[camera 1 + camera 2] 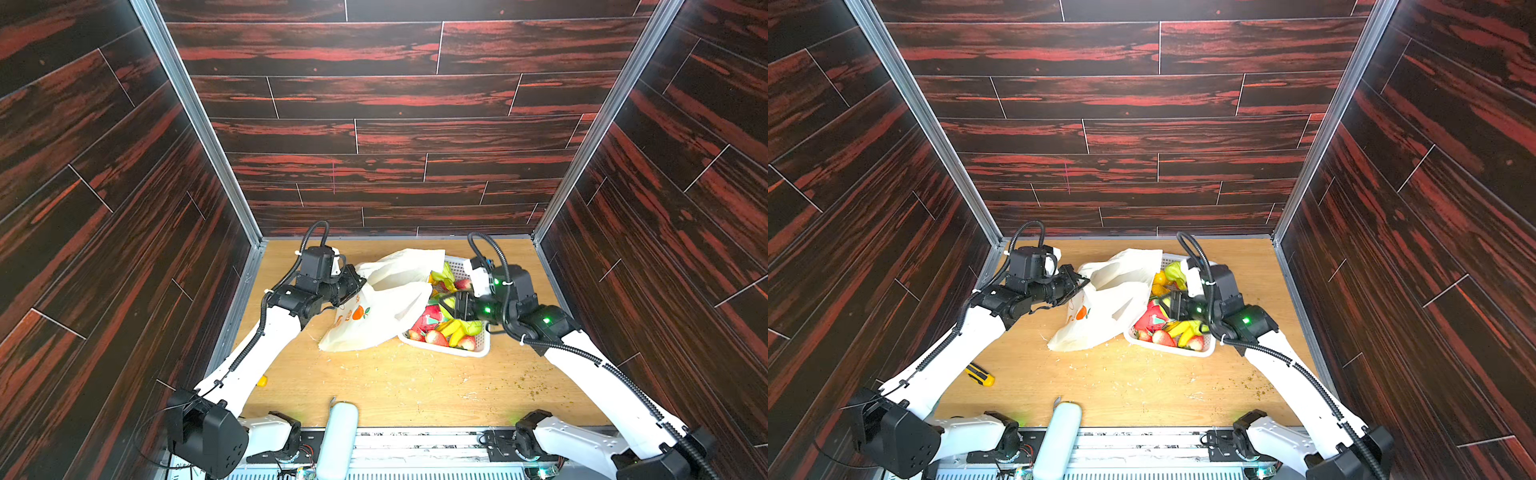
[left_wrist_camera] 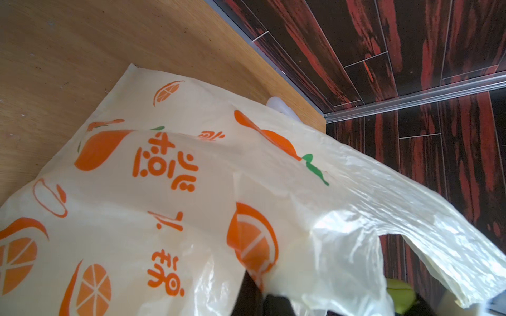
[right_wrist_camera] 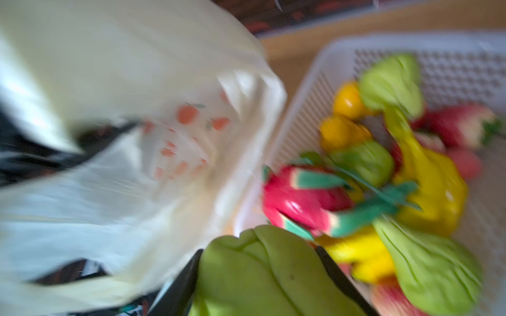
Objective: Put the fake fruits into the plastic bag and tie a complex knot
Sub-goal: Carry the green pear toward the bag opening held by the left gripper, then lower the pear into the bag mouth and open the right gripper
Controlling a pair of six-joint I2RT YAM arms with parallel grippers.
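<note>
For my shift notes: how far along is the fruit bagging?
Done: left gripper holds the plastic bag open at its rim. In hand: right gripper grips a green pear over the basket. Left: many fake fruits sit in the basket; bag untied.

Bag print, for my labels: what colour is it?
Orange slices and lettering on the cream bag, clearest in the left wrist view.

A white perforated basket sits on the wooden table, a yellow cutter well apart.
</note>
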